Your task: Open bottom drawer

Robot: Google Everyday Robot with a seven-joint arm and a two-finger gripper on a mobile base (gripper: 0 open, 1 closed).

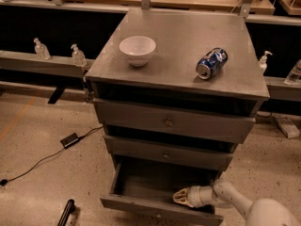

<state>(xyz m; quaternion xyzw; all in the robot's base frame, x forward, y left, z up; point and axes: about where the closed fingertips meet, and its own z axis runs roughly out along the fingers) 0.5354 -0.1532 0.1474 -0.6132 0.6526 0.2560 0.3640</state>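
A grey cabinet [178, 32] w/ three drawers is shown from above and in front, on a speckled beige floor [42, 182].

The bottom drawer [155, 208] is seen standing well open. Its plain grey front sits lowest in the frame, forward of the other two fronts, and its dark inside is exposed. The middle drawer [136, 146] and the top drawer [136, 115] above it are seen shut, each w/ a small round centre knob.

The gripper [180, 197] is found at the btm right, inside the open bottom drawer, just behind its front panel and toward the drawer's right side. It is pale cream and is pointed left. It is closed. It is carried on a white arm [228, 196] that enters from the lower right corner.

On the cabinet top, a white bowl [137, 48] is set upright at left-centre. A blue can [211, 63] is laid on its side at right, well apart from the bowl.

Behind the cabinet, a low ledge is seen w/ two small clear bottles [41, 49] at left and a pump bottle [263, 61] at right. On the floor at left, a black adapter [69, 140] w/ a thin cable is laid. A black bar-like object [65, 213] is seen at the btm edge; it cannot be identified.
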